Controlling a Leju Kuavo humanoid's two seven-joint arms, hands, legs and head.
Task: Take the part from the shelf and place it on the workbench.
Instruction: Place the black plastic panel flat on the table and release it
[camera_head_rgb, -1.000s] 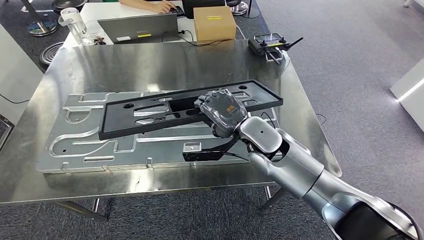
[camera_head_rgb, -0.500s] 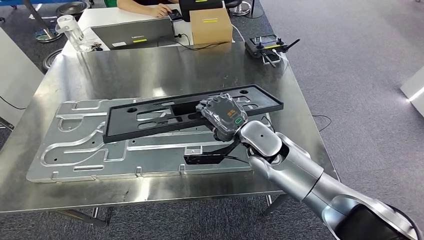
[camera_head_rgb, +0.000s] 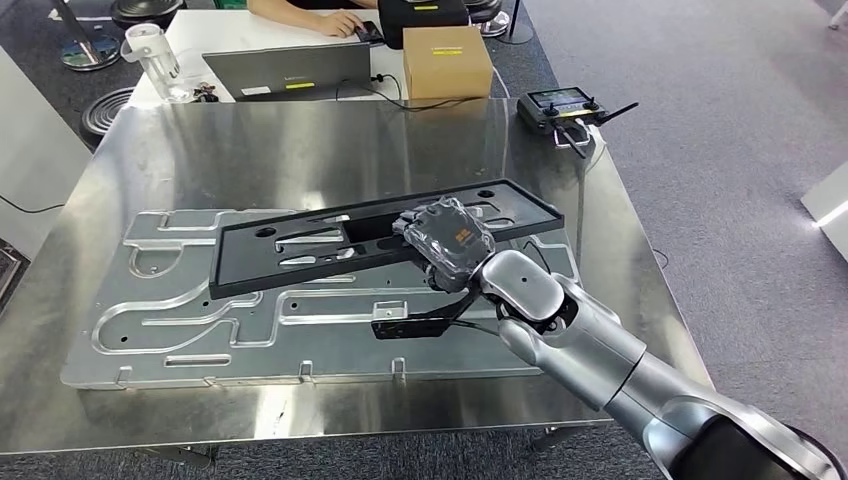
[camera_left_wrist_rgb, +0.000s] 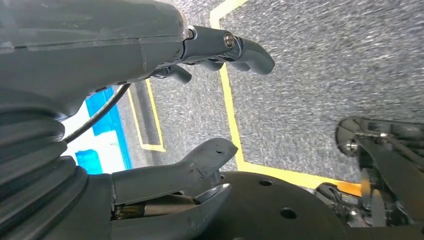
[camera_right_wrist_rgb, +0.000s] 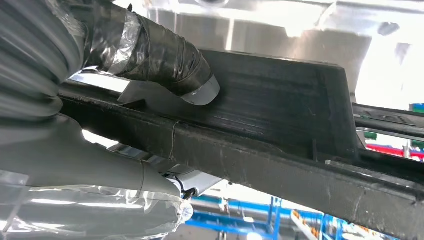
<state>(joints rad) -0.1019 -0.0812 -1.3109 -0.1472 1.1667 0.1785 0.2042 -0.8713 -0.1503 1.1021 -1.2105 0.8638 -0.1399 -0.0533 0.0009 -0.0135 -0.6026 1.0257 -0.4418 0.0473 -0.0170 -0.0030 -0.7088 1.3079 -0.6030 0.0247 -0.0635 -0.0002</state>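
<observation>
The right hand is gripping one long black slotted plastic frame, holding it just over one grey metal plate on the steel workbench. It probably isn't seated yet; lowering level matters. The left hand is hanging with fingers apart, holding nothing.

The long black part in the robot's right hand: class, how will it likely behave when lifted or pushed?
The black part looks stiff: it stays straight while the right hand holds it near its middle. Its many cut-outs suggest it is light for its length. It may pivot or slide on the metal plate.
</observation>
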